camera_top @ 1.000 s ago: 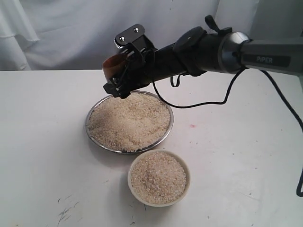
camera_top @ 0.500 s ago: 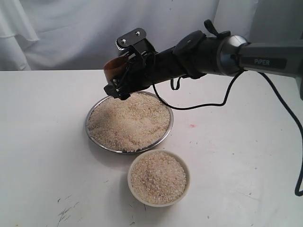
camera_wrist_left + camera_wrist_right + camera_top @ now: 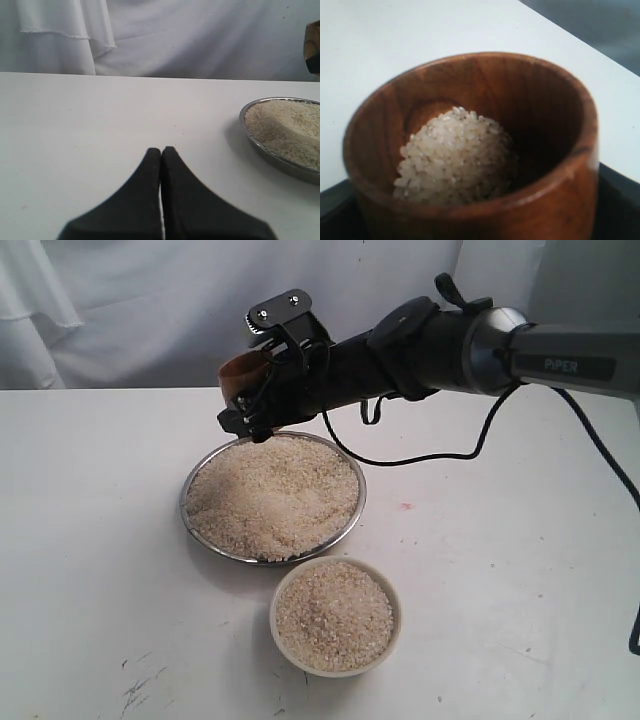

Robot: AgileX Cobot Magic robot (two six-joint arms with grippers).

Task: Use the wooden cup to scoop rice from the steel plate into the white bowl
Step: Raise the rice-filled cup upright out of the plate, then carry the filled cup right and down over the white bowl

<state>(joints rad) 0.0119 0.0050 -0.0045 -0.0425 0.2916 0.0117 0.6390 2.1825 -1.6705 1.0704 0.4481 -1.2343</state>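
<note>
Hardly anything has shifted; the right hand (image 3: 246, 398) and the wooden cup (image 3: 237, 375) it carries sit a touch higher than half a second ago, while both dishes lie where they were. That hand is clamped on the cup, its jaws spread wide round the barrel; it holds the cup in the air over the far rim of the steel plate (image 3: 184, 502), clear of the heap below. In the right wrist view the cup is partly filled; a small mound of rice (image 3: 455, 150) lies on its bottom, and the dark, smooth inner wall stands bare above the grains.

On the plate, wide, shallow and shiny with a thin raised rim, a broad loose heap of pale beige rice (image 3: 275, 495) covers nearly the whole surface. Just beside it on the near side stands the white bowl (image 3: 274, 620); small, round and thick-rimmed, it is filled almost to the brim with rice (image 3: 335, 615).

Both dishes stand on the white bench (image 3: 500, 570); a white cloth (image 3: 130, 310) hangs in folds behind.

Count: one plate, one bowl, one cup, three lots of rice, two hands.

High over bare bench off to the side of the plate is the left hand (image 3: 161, 154); its two black fingertips are pressed together on nothing.
</note>
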